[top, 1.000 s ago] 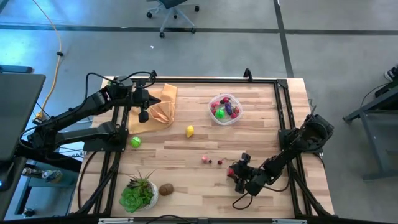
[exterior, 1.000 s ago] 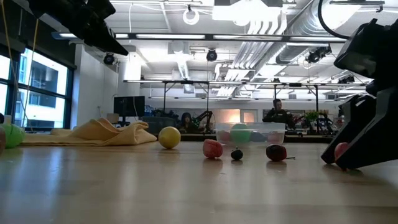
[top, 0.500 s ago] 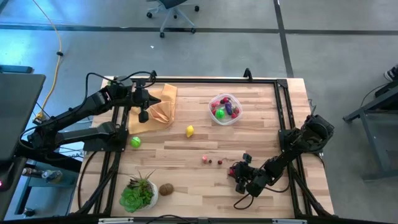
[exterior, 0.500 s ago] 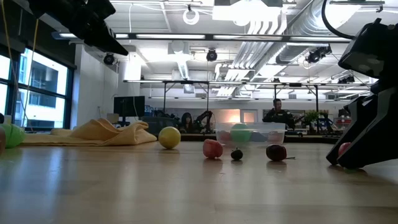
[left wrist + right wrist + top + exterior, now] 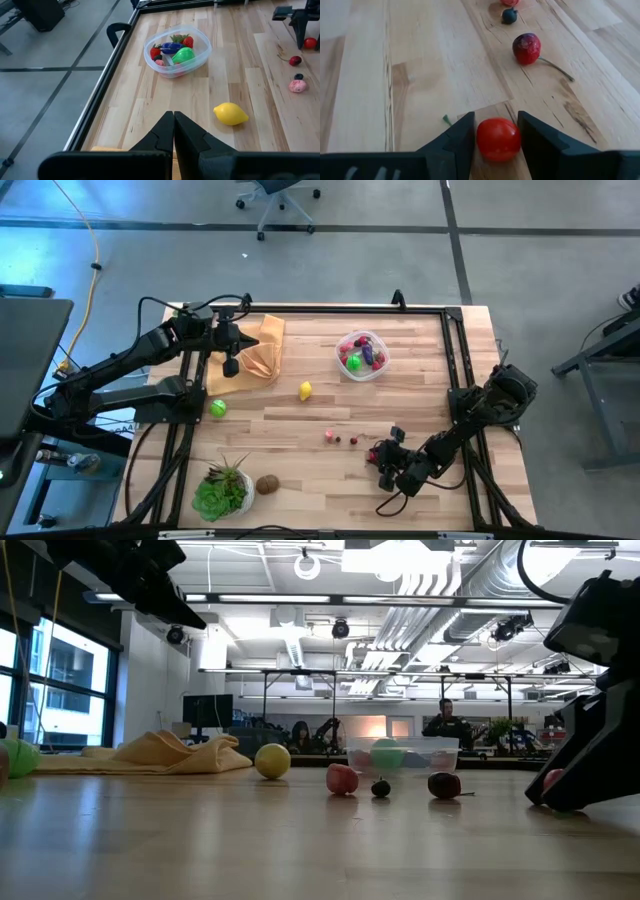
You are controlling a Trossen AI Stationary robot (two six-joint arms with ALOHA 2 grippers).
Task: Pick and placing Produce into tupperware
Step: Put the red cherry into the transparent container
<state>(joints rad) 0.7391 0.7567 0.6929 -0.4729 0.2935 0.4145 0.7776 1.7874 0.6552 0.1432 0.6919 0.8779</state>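
The tupperware [image 5: 362, 354], a clear tub, stands at the far middle of the table with several pieces of produce in it. Loose on the wood lie a yellow lemon [image 5: 305, 391], a green ball [image 5: 218, 407], a pink piece [image 5: 329, 436], a small dark berry [image 5: 509, 15], a dark red cherry [image 5: 526, 48] and a brown piece [image 5: 267, 484]. My right gripper [image 5: 380, 455] is low at the near right, shut on a red tomato [image 5: 498, 139]. My left gripper [image 5: 231, 366] hangs shut and empty above the tan cloth [image 5: 252, 352] at the far left. My right gripper pinches the red tomato by its two opposite sides [image 5: 481, 137] between its two fingers [image 5: 462, 137]. The fingers slant down at it from the table's right side. The tomato sits on the wood with its underside on the table.
A green plant in a white pot [image 5: 222, 490] stands at the near left beside the brown piece. A black frame [image 5: 455, 360] runs along the table's edges. Bare wood lies between the lemon and the tub.
My right gripper's fingers have drawn in on the red tomato, which stays on the table. In the low view its dark finger has shifted a little to the picture's right.
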